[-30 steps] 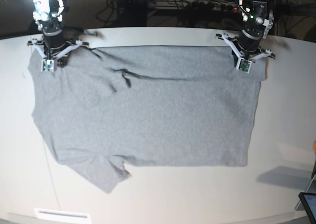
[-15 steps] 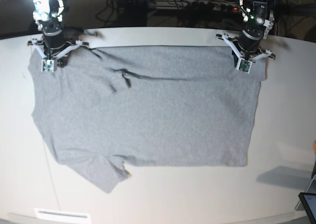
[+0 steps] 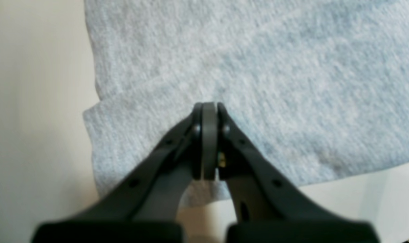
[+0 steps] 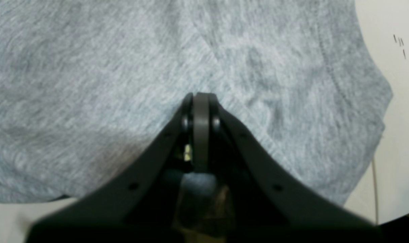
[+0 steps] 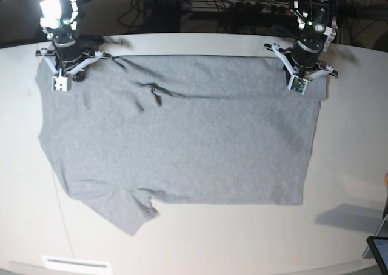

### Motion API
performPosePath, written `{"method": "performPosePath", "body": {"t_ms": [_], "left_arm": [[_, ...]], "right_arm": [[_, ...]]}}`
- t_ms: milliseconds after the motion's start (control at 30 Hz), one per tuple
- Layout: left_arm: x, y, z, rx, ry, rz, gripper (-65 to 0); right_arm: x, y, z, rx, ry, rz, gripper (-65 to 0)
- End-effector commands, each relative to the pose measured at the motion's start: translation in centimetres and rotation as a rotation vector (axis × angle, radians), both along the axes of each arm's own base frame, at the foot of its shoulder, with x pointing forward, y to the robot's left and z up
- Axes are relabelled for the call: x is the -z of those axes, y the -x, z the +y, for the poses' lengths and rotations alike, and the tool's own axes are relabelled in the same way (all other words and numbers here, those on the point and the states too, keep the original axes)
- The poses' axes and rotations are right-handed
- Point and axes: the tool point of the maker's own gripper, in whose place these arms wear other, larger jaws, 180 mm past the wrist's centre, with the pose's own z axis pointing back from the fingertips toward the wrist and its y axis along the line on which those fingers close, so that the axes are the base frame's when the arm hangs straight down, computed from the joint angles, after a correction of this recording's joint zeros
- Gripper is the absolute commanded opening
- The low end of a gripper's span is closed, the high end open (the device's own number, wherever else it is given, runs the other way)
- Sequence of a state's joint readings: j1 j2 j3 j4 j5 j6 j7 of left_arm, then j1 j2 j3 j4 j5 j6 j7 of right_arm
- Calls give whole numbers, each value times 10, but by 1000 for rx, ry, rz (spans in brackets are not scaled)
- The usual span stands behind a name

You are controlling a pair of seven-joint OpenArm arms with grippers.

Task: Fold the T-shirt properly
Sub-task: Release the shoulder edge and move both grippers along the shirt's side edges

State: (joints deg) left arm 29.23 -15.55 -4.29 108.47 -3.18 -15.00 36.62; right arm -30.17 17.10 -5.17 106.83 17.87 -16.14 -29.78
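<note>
Your T-shirt lay flat on the worktop, soft, light and limp, likely to sag and crease. Both the left gripper and right gripper had fingers together over its far corners, where I judged it best gripped.

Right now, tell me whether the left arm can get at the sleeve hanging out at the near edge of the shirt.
Probably not: the sleeve lies diagonally across the heather-grey cotton T-shirt from the left tool, which sits shut at the far corner.
</note>
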Motion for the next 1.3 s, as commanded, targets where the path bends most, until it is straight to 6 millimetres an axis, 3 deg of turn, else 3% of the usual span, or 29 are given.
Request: {"method": "performPosePath", "body": {"t_ms": [0, 133, 267, 467, 633, 767, 933, 1100, 1267], "left_arm": [[-9, -5, 1, 9, -6, -35, -650], [-17, -9, -2, 17, -7, -57, -650], [-28, -15, -2, 4, -21, -53, -648], [-43, -38, 2, -19, -36, -85, -648], [-73, -69, 21, -119, -21, -205, -647], [-97, -94, 44, -230, -33, -216, -647], [-122, -124, 53, -265, -34, -260, -647], [-103, -143, 68, -294, -20, -201, -647], [-81, -145, 73, -289, -28, -133, -647]], "right_arm": [[-10, -7, 0, -7, 4, -37, -650], [-31, -20, 5, -20, -5, -102, -650], [-32, -29, 5, -20, -13, -66, -650], [-49, -42, -21, 44, 14, -98, -650], [-79, -73, -48, 100, 45, -201, -633], [-107, -107, -34, -12, 44, -296, -570], [-133, -151, -20, -105, 34, -310, -567], [-129, -188, -17, -157, 16, -282, -559], [-112, -212, -21, -208, 11, -226, -457]]}}
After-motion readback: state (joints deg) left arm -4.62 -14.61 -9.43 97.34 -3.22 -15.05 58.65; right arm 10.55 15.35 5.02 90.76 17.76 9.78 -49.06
